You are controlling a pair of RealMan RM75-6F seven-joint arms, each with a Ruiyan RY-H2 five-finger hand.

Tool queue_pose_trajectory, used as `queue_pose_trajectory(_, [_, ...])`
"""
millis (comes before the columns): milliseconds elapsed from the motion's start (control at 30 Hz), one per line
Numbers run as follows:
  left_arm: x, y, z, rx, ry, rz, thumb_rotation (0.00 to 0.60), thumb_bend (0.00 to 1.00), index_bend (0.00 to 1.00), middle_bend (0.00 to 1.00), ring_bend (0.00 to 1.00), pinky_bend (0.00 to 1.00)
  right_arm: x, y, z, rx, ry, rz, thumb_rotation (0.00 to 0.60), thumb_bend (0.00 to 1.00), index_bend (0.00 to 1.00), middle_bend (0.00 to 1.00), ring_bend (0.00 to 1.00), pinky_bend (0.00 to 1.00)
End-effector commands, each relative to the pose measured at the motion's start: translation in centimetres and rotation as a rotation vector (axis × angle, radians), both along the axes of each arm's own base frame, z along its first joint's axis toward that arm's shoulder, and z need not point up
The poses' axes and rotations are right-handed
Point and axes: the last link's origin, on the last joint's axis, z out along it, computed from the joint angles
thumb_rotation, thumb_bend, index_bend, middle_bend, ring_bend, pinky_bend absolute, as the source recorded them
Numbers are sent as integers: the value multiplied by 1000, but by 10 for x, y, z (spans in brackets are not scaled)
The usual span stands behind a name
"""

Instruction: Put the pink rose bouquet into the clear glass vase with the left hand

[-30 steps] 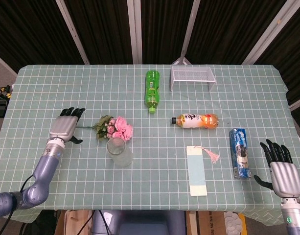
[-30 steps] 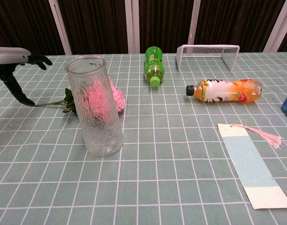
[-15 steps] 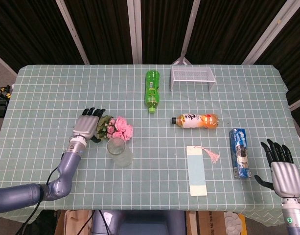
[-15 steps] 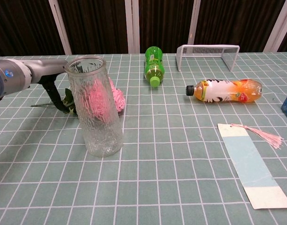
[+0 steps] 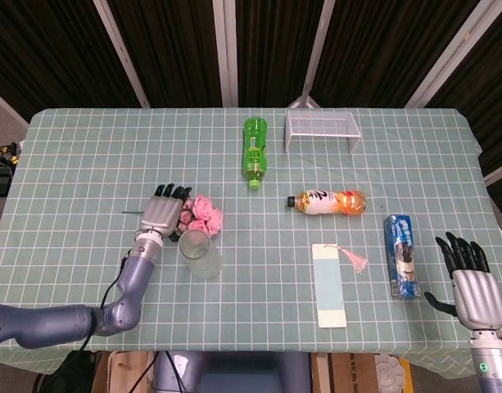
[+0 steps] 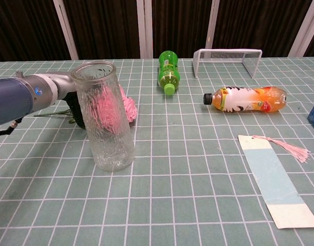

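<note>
Left hand (image 5: 160, 217) moved right, now covering bouquet (image 5: 203, 214) stems.

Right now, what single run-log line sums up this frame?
left hand: over pink rose bouquet stems, grasp unconfirmed | clear glass vase: upright, empty | right hand: open, idle | phase: reaching

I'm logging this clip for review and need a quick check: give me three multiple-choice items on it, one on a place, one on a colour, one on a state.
1. Where is the left hand?
A. On the pink rose bouquet, beside the clear glass vase
B. By the mesh rack
C. Off the table

2. What colour is the bottle nearest the wire mesh rack?
A. Orange
B. Green
C. Blue

3. How is the vase?
A. Tipped over
B. Upright, empty
C. Holding the roses

Answers: 1 A, its fingers cover the leaves. 2 B, the green bottle lies left of the rack. 3 B, the roses lie behind it.
</note>
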Motion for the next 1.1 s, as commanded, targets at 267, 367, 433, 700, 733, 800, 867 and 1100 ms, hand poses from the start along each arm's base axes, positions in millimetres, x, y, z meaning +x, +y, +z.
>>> queue_pose_trajectory(267, [6,7,-13,14,26,-7,600,249,155,189,24,86,-1,-1,-1,3,-1,-4,600,189,88,37,0,0])
queue_pose_trajectory(367, [10,7,-16,24,37,-39,600,324,205,271,89,167,0,-1,-2,5,-3,-3,600,189,88,36,0,0])
queue_pose_trajectory(433, [11,7,-17,34,40,-50,600,336,223,294,110,190,0,-1,-3,8,-3,-3,600,188,88,36,0,0])
queue_pose_trajectory(700, [11,5,-24,32,70,-56,600,356,274,351,166,231,-1,-1,-2,5,-11,-4,600,189,88,36,0,0])
queue_pose_trajectory(733, [11,5,-25,32,70,-55,600,368,280,352,166,231,-1,-1,-1,3,-12,-5,600,189,87,36,0,0])
queue_pose_trajectory(800, [11,4,-27,29,74,-57,600,396,295,360,172,234,-1,0,0,-1,-14,-7,600,189,87,36,0,0])
queue_pose_trajectory(867, [10,4,-29,23,78,-65,600,449,322,387,194,248,-1,0,0,-5,-15,-8,600,189,88,36,0,0])
queue_pose_trajectory(1100, [11,6,-26,63,79,-97,600,536,413,490,292,330,0,0,0,-5,-18,-5,600,189,88,36,0,0])
